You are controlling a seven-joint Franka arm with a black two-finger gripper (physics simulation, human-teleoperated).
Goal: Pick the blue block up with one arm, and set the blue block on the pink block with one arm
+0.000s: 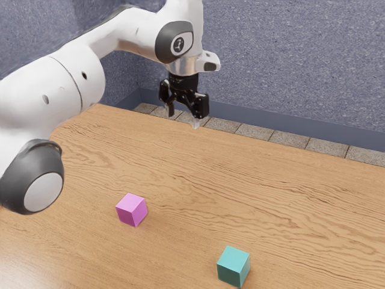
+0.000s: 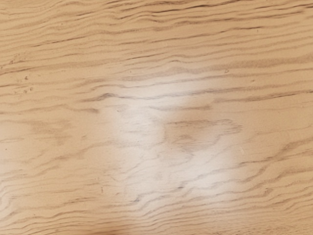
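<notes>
Exterior view: gripper is hanging above the table, fingers apart and empty; blue block is looking teal, resting flat.

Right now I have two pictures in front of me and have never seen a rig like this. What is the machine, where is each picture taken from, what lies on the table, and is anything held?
The machine is a simulated white robot arm that ends in a black two-finger gripper. One picture comes from a camera at the arm's side. The other comes from a camera on the arm's hand, looking down at the wood grain of the table. Two small cubes lie on the table, well apart. One is a pink block. The other is a teal block, nearer the side camera and toward the exterior view's right. The gripper hangs above the far part of the table, away from both blocks. It is open and holds nothing.
</notes>
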